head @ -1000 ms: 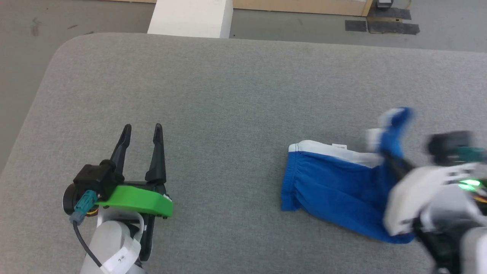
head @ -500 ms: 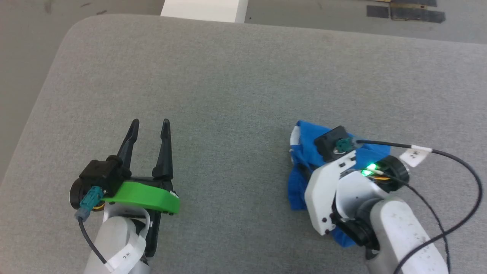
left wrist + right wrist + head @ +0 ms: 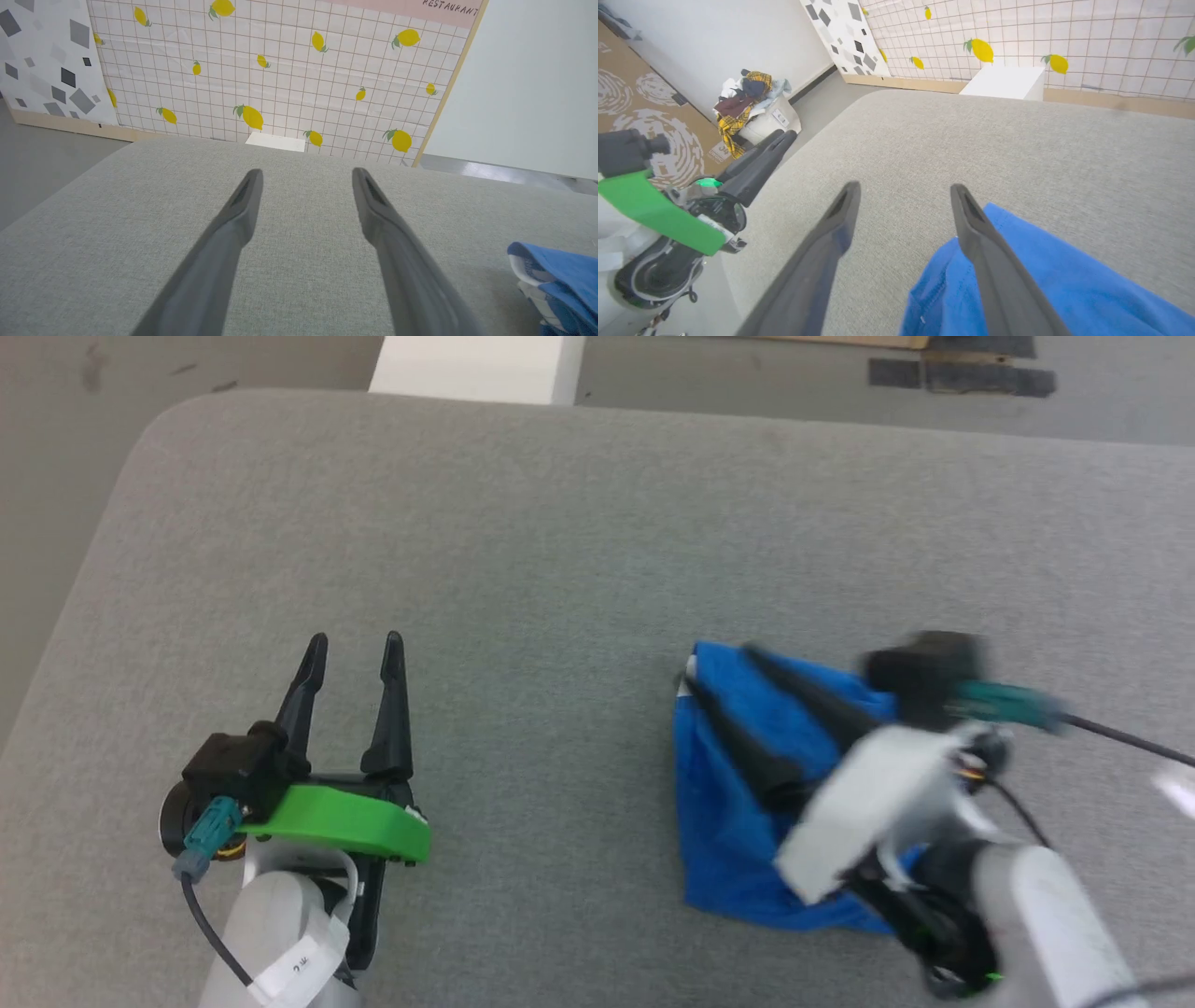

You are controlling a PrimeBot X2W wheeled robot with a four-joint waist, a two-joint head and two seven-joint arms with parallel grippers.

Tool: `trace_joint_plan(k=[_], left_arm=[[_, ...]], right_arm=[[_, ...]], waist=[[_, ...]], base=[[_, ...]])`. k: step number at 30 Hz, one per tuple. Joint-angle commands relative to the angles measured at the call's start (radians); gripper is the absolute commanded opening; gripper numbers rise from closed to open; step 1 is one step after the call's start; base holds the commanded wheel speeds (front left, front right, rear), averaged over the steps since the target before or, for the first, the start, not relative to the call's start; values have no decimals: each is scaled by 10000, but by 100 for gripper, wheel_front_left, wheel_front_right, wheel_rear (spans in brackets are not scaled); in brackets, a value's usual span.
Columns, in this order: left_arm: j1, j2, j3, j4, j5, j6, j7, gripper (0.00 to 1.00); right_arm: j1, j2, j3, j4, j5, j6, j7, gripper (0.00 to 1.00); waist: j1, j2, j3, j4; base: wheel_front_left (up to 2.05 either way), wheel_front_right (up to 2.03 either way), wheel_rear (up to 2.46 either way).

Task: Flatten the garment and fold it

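A bright blue soft-fabric garment (image 3: 719,784) is seen lying on the right half of a grey fabric-covered worktop (image 3: 560,523), nearer the near edge than the far one. It is gathered into a rough, uneven wedge rather than spread flat, and a sliver of white trim can be made out at its far left corner. In the left wrist view the garment (image 3: 556,275) is found at the lower right, with white lining exposed along its rim. The right pincer (image 3: 724,670) is held well above the garment with its two long dark fingers spread apart and nothing clasped between them; the image of it is blurred in the head view. In the right wrist view the right pincer (image 3: 904,185) is shown open, one finger set over the blue cloth (image 3: 1041,289) and the other over bare grey fabric; the cloth is not touched. The left pincer (image 3: 355,644) is placed over the left half of the worktop near the near edge, well apart from the garment, its fingers parted and empty, as is confirmed in its own view (image 3: 307,172). A green bracket (image 3: 345,821) is carried on its wrist. A white box (image 3: 471,369) is seen beyond the far edge, and a lemon-patterned tiled wall (image 3: 280,70) behind it.
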Motion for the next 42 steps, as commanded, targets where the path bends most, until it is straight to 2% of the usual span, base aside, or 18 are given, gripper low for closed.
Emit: trace_joint_plan(k=[1,6,9,12,20,25,29,30,31,33,37,42], left_arm=[[95,26,21,-12,29,-68,-43,100],[187,59,78,-70,58,-69,-43,100],[224,72,99,-95,68,-69,-43,100],[241,79,89,-117,70,-69,-43,100],[177,107,34,-161,55,-69,-43,100],[132,100,-39,-155,33,-69,-43,100],[142,84,-59,-123,26,-69,-43,100],[148,77,-63,-120,24,-69,-43,100],[154,72,-63,-116,24,-69,-43,100],[168,62,-42,-111,20,-69,-43,100],[255,59,117,-134,39,-69,-43,100],[333,174,196,-250,128,-69,-44,100]], right_arm=[[269,-14,-291,-236,138,-13,-449,100],[1215,-14,-1911,-430,472,-13,-2119,100],[1717,-14,-2738,177,619,-13,-2706,100],[2003,-14,-3050,968,876,-13,-2850,100],[1682,-14,-2822,3128,1165,-13,-2758,100],[1292,-14,-2383,4018,1170,-13,-2405,100],[1106,-14,-2286,4642,588,-13,-1839,100],[1075,-14,-2251,4753,495,-13,-1629,89],[1055,-14,-2191,4799,452,-13,-1461,52],[1026,-14,-2111,4786,408,-13,-1181,0],[882,-14,-2045,4364,-368,-13,-718,0],[361,-203,-1839,3498,-2710,-13,99,0]], waist=[[-1,0,-204,-260],[-1,0,-356,-597],[-1,0,-397,-739],[-1,0,-402,-818],[-1,0,-218,-780],[-1,0,-128,-593],[-1,0,-111,-471],[-1,0,-114,-441],[-1,0,-119,-423],[-1,0,-131,-411],[-1,0,-139,-601],[-1,0,-88,-1278]], base=[[0,0,0],[0,0,0],[0,0,0],[0,0,0],[0,0,0],[0,0,0],[0,0,0],[0,0,0],[0,0,0],[0,0,0],[0,0,0],[0,0,0]])
